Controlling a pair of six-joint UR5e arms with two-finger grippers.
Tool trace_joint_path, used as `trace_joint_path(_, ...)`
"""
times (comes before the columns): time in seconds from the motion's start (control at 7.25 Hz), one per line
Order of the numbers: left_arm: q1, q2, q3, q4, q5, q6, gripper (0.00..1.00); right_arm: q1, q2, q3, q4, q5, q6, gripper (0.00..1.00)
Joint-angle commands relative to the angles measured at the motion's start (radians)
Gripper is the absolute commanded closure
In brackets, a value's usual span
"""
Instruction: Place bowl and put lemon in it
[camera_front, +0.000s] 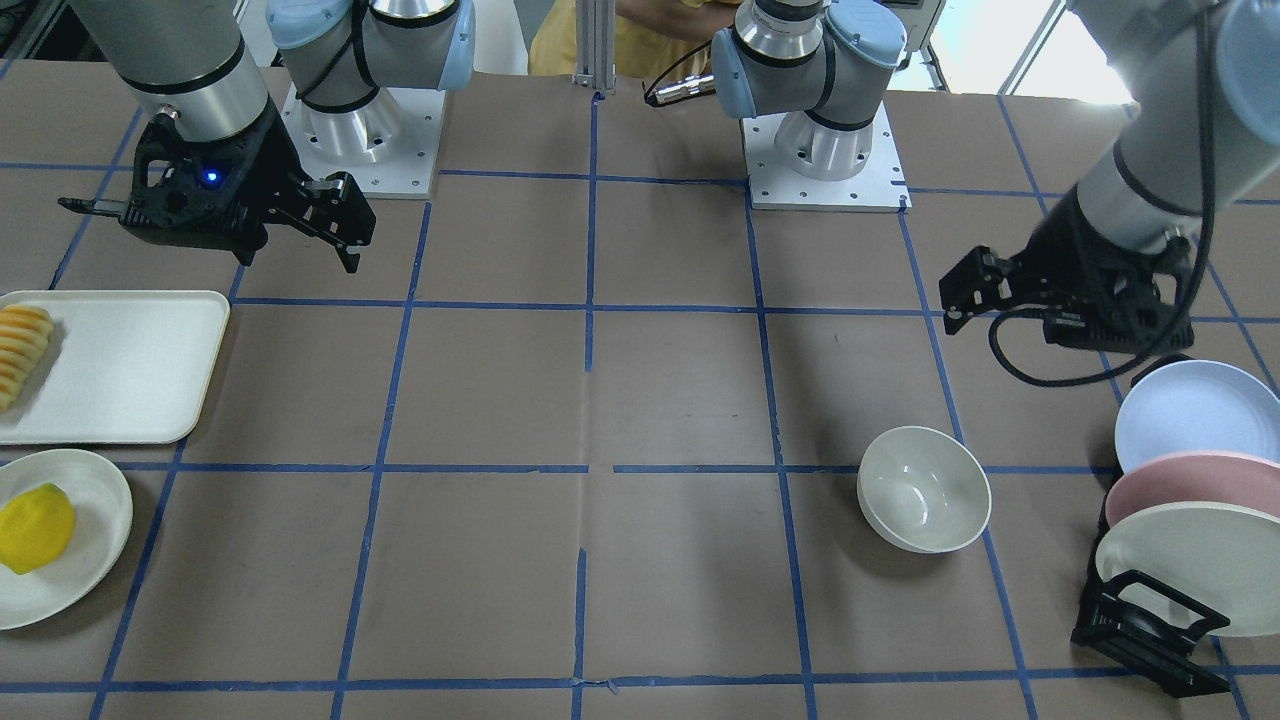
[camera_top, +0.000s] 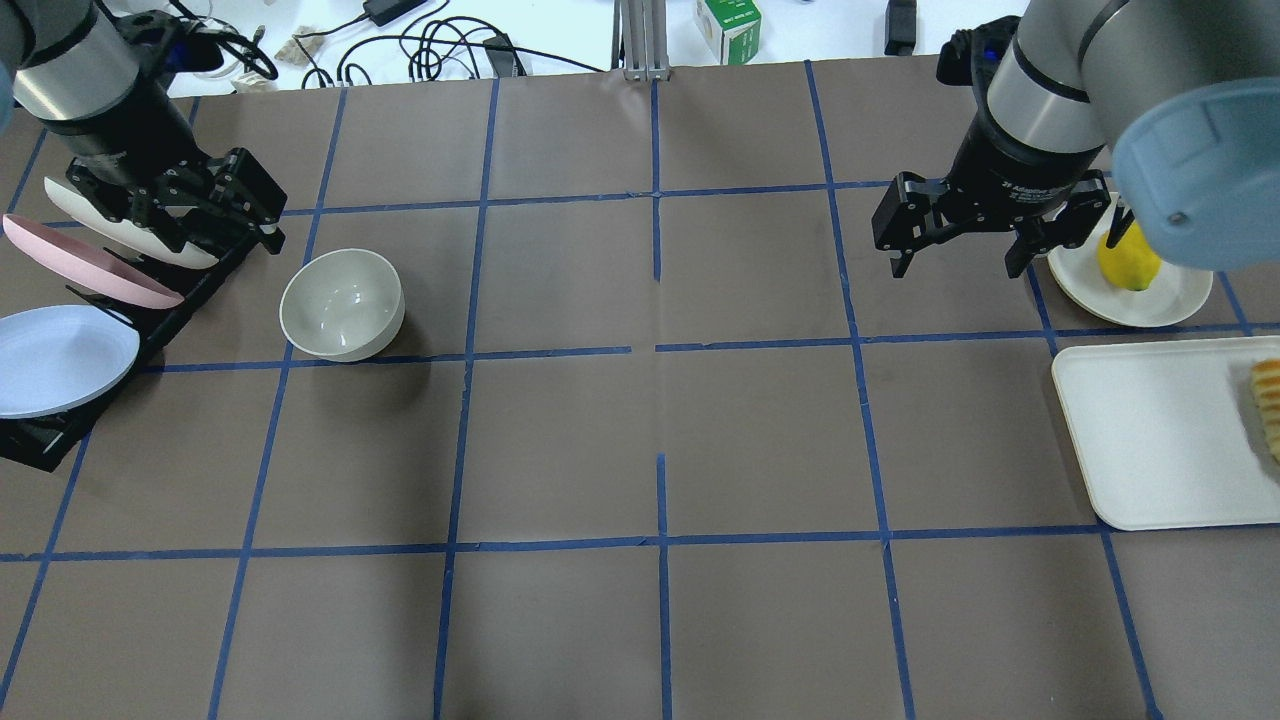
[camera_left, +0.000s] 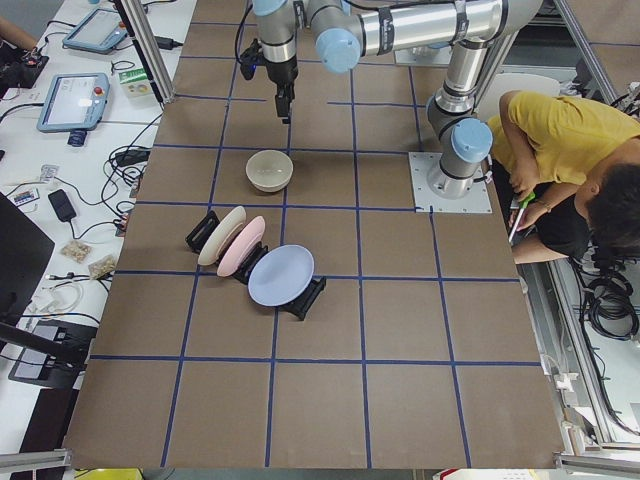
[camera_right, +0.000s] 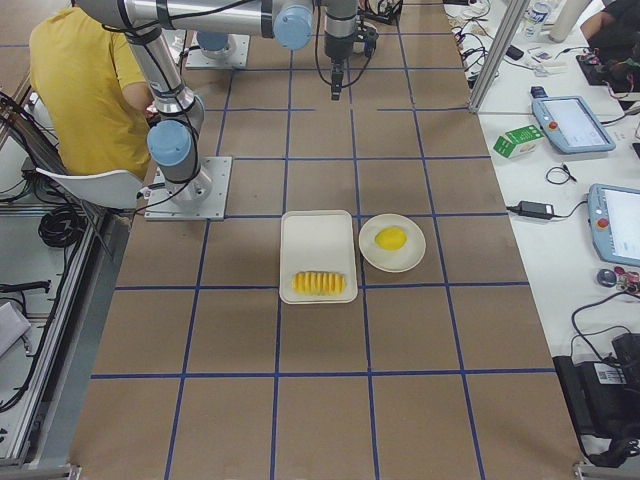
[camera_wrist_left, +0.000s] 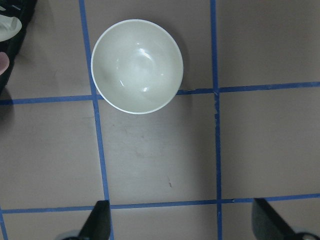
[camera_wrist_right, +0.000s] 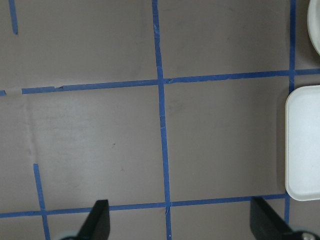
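Note:
The off-white bowl (camera_top: 342, 304) stands upright and empty on the table, beside the plate rack; it also shows in the front view (camera_front: 925, 488) and the left wrist view (camera_wrist_left: 137, 66). The yellow lemon (camera_top: 1128, 262) lies on a shallow white plate (camera_top: 1170, 300), also in the front view (camera_front: 35, 527). My left gripper (camera_top: 190, 212) is open and empty, above bare table and apart from the bowl. My right gripper (camera_top: 955, 260) is open and empty, above bare table.
A black rack (camera_top: 60, 430) holds blue, pink and white plates upright. A white tray (camera_top: 1150, 440) with ridged yellow-orange sliced food (camera_top: 1268, 400) lies near the lemon's plate. One person sits behind the robot bases (camera_left: 560, 130).

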Motion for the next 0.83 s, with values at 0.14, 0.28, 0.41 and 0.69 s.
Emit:
trace_joint_path(0.14,0.09,-0.147,-0.111,0.272,-0.014,0.071,0.0,-0.129,0.015,0.012,-0.013,-0.002,-0.034,0.0)
trace_joint_path(0.28,0.093,-0.193,-0.135,0.352,-0.05,0.065,0.0,-0.21,0.051,0.006,-0.045,-0.001,-0.072,0.0)
trace_joint_path(0.41,0.098,-0.229,-0.137,0.356,-0.049,0.068,0.0,-0.281,0.115,0.012,-0.144,-0.005,-0.211,0.0)
trace_joint_path(0.69,0.098,-0.287,-0.133,0.375,-0.052,0.055,0.0,-0.402,0.238,0.009,-0.197,-0.003,-0.276,0.0)
